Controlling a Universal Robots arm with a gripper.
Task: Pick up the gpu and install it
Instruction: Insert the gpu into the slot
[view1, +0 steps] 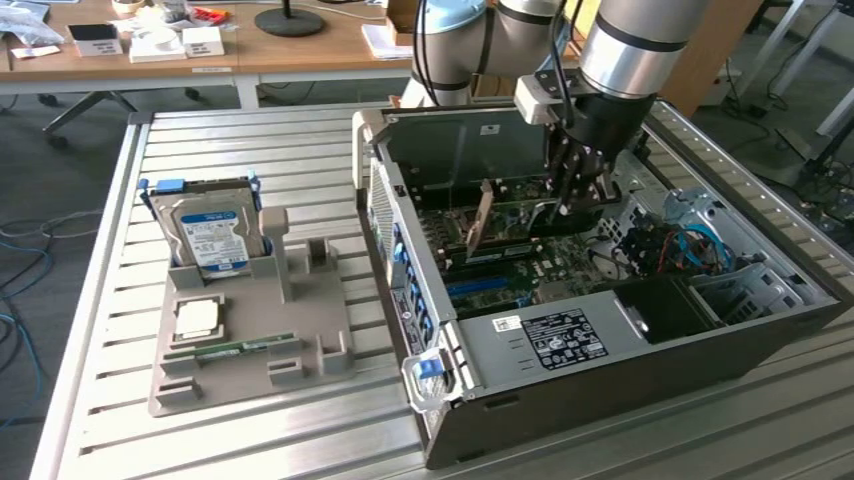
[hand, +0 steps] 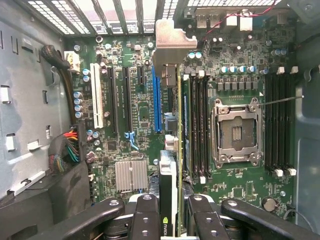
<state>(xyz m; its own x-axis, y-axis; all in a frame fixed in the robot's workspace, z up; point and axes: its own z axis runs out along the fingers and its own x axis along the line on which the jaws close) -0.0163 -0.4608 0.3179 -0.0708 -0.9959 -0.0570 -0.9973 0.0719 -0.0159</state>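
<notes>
The gpu (hand: 178, 150) appears edge-on in the wrist view, a thin card running from my fingers to its metal bracket (hand: 170, 42) at the case's rear wall. It stands just beside the blue slot (hand: 157, 100) on the green motherboard; I cannot tell whether it is seated. My gripper (hand: 172, 222) is shut on the card's upper edge, one black finger (hand: 146, 220) on each side. In the exterior view my gripper (view1: 574, 200) reaches down into the open computer case (view1: 641, 350), with the gpu (view1: 521, 220) upright below it.
Empty memory slots and the bare CPU socket (hand: 236, 130) lie beside the card. Cables (hand: 67, 147) bunch at one case wall. Outside the case, a grey fixture (view1: 240, 340) holds a hard drive (view1: 207, 235), a CPU chip (view1: 198, 318) and a RAM stick (view1: 247, 348).
</notes>
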